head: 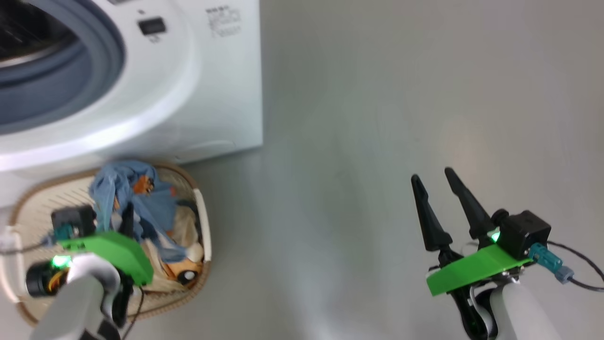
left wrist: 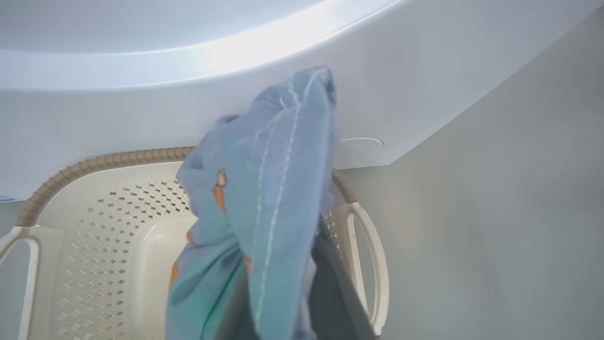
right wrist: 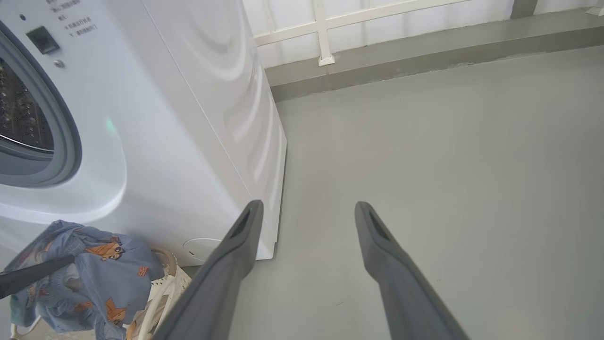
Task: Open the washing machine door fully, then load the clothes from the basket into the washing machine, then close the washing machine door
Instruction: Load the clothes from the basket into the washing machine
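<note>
The washing machine (head: 198, 94) stands at the upper left, its grey-blue ring (head: 101, 71) and drum uncovered; the washing machine door is out of view. In front of it on the floor sits the cream basket (head: 204, 222). My left gripper (head: 125, 215) hangs over the basket, shut on the light blue garment (head: 120, 182), which is bunched up and lifted above the rim (left wrist: 118, 158). The left wrist view has the blue cloth (left wrist: 269, 198) draped over my fingers. A cream garment (head: 184, 226) with an orange figure lies in the basket. My right gripper (head: 432, 175) stands open over bare floor, holding nothing.
Grey floor (head: 354, 141) stretches to the right of the machine. In the right wrist view a low ledge and a white railing (right wrist: 325, 33) run behind the machine's side panel (right wrist: 226, 104). The basket's white loop handle (left wrist: 373, 264) faces the floor side.
</note>
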`<state>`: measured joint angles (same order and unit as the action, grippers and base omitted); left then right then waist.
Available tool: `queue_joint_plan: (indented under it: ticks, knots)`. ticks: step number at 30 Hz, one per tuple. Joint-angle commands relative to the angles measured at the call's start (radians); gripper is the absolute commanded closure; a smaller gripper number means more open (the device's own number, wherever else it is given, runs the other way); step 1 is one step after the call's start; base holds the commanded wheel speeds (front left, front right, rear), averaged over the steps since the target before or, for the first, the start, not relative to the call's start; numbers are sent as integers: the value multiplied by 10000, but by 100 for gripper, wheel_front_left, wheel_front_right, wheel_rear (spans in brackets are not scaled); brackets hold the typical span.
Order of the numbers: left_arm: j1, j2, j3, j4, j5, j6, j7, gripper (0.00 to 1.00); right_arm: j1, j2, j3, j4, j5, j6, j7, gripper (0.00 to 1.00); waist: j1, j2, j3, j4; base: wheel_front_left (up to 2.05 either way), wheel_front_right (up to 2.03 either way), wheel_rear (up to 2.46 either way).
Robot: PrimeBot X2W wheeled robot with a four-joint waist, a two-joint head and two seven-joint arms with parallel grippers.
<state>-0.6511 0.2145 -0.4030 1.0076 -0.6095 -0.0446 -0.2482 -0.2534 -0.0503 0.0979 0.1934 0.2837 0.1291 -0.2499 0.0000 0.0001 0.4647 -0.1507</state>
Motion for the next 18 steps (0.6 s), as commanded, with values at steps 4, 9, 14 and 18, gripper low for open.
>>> queue_joint_plan:
  ticks: [4, 9, 14, 18]
  knots:
    - [1342, 300, 1097, -1504, 720, 222, -134, 100, 460, 1, 185, -27, -102, 16, -118, 0, 0, -1, -1621, 716, 0, 0, 0]
    - [2175, 92, 1789, -2646, 1325, 271, -134, 100, 683, 1, 140, 91, -173, 16, -118, 0, 0, -1, -2175, 945, 0, 0, 0]
    - [3136, -265, 2537, -3684, 2010, 154, -134, 100, 951, 1, 131, 209, -248, 16, -105, 0, 0, -1, -2850, 1203, 0, 0, 0]
    - [3856, -574, 3149, -4356, 2417, 82, -135, 100, 1147, 1, 128, 234, -252, 16, -38, 0, 0, -1, -3399, 1315, 0, 0, 0]
